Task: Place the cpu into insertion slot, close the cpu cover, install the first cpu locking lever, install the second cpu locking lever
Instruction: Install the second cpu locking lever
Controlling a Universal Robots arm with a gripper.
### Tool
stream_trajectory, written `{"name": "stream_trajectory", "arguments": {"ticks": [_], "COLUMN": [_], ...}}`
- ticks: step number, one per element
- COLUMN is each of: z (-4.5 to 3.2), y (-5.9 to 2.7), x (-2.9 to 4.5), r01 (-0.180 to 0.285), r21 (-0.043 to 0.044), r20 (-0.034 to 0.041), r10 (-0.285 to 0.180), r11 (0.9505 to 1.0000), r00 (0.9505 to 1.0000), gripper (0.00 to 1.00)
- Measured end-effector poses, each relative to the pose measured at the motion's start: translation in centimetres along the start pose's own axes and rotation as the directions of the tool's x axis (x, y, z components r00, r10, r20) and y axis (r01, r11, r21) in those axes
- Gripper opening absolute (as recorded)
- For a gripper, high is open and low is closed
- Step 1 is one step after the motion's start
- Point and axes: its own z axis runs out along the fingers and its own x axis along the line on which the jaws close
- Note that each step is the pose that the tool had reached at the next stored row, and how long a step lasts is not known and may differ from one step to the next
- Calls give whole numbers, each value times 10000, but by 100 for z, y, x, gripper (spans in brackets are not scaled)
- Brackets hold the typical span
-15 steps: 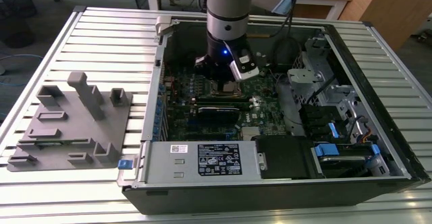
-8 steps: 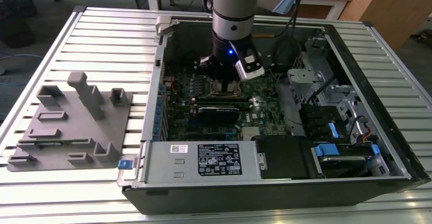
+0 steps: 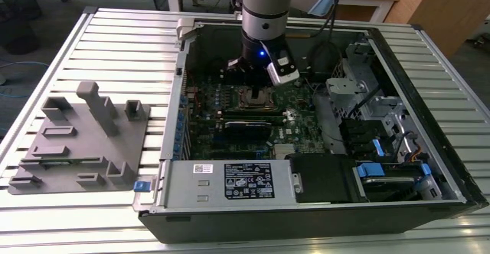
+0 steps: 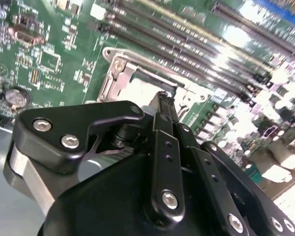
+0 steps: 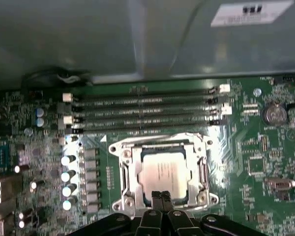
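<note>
The cpu [image 5: 162, 173], a small square chip with a silvery top, lies flat in the insertion slot [image 5: 117, 147] on the green board. The cpu cover [image 5: 130, 177], a thin metal frame, appears to lie down around the chip, which shows through its window. My gripper [image 5: 161, 195] is shut, its two black fingertips pressed together with nothing seen between them, right at the near edge of the socket. In the second wrist view the gripper [image 4: 163, 96] reaches down onto the socket frame [image 4: 119, 69]. From outside, the gripper [image 3: 255, 88] hangs straight over the socket [image 3: 257, 99] inside the open computer case.
Long memory slots [image 5: 142, 110] run just beyond the socket, a row of capacitors [image 5: 69, 174] stands beside it, and a coin battery [image 5: 274, 114] sits further off. The case walls [image 3: 172, 122] enclose the board. A grey fixture block [image 3: 84, 139] lies at the exterior view's left.
</note>
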Motion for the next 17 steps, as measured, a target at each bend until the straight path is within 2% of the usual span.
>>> {"name": "stream_trajectory", "arguments": {"ticks": [9, 17], "z": [12, 14], "y": [88, 100], "x": [-45, -62], "r01": [1, 6], "r21": [-1, 0], "r20": [0, -1], "r10": [-1, -6], "r11": [10000, 10000], "r00": [10000, 10000], "gripper": [11, 11]}}
